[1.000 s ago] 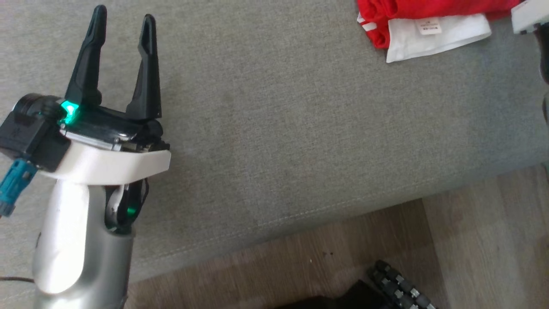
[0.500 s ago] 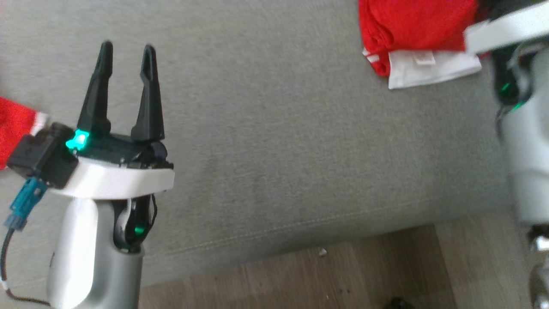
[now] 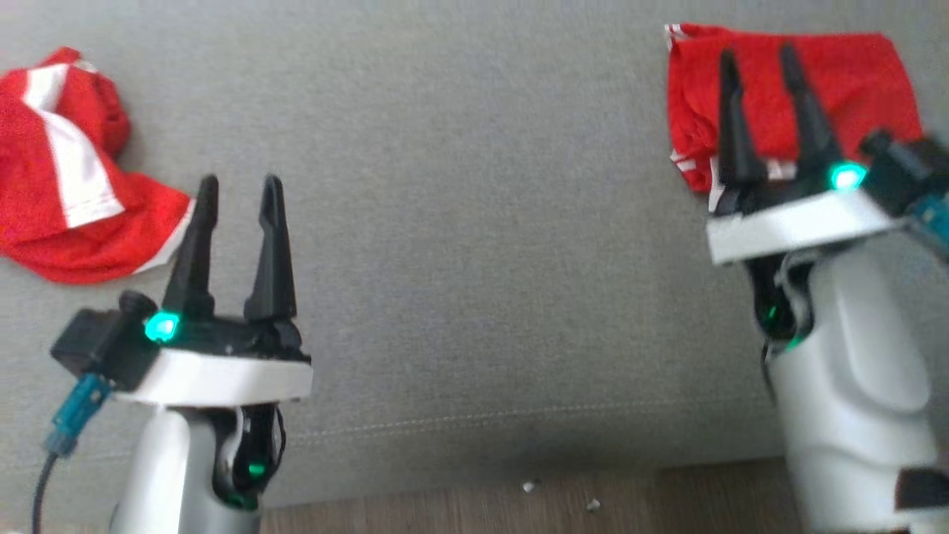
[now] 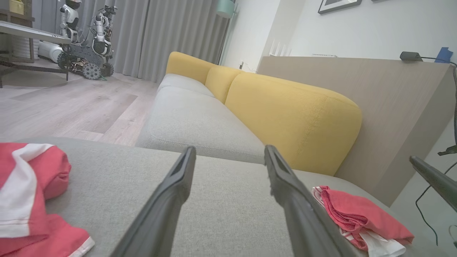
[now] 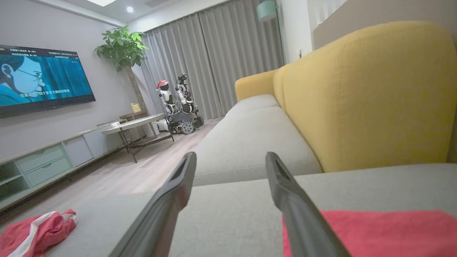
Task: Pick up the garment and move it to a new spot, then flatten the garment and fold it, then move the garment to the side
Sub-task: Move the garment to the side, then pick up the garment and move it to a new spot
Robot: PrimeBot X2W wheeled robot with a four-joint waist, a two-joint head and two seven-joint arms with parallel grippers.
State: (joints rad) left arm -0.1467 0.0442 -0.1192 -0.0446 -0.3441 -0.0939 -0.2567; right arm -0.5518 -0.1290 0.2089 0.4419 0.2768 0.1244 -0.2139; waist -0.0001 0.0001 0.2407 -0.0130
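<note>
Head view: the left gripper is seen wide open and empty beside a crumpled garment on the sofa seat; the right gripper, likewise open and empty, is held over a folded garment. Left wrist view: both garments are shown, well apart. Right wrist view: the folded garment is seen lower right.

the left tool has two long, tapering matte black fingers on a black base with a glowing green light. beneath is a flat white collar on a pale silver-grey forearm. a boxy black module carries a teal plug and a thin dark cable. the right tool is built alike, with its own green lamp, white plate and rounded pale casing.
</note>
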